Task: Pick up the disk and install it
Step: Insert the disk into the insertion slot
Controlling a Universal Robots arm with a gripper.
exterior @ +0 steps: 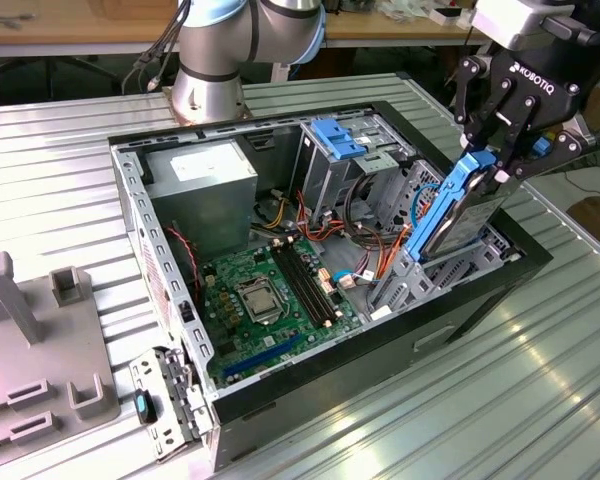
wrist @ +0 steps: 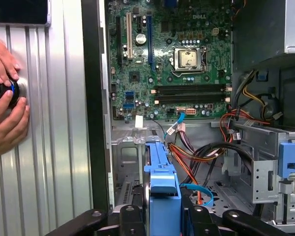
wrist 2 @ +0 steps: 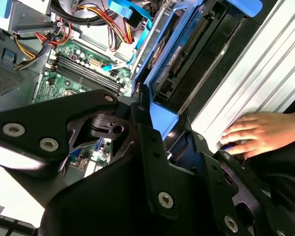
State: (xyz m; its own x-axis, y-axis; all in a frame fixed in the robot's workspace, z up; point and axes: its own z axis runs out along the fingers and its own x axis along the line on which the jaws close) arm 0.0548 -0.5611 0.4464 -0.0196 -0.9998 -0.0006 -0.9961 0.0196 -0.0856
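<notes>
**1 disk gripped, tilted over the drive bay**

1 disk is in your gripper. The fingers are clamped on its upper end, pinching the bright blue carrier from both sides. In the exterior view the disk hangs steeply tilted. Its top end is up at the fingers, and its lower end is down at the metal bay frame in the corner of the open computer case on the exterior view's right. You cannot tell from that view whether the lower end touches the frame.

In the first wrist view you look along the blue carrier, held edge-on between the 2 black fingers. Orange and red cables run just beside it, and the green motherboard lies beyond. In the second wrist view the disk stretches away from the gripper, its dark face framed by the blue rails.

Inside the case, the grey power supply box sits at the far corner on the exterior view's left. The wide blue latch sits on top of the cage next to it.

The case lies on a ribbed metal table. On that table, beside the case, a person's hands close around a round black knob. The second wrist view shows 1 hand resting there.
</notes>
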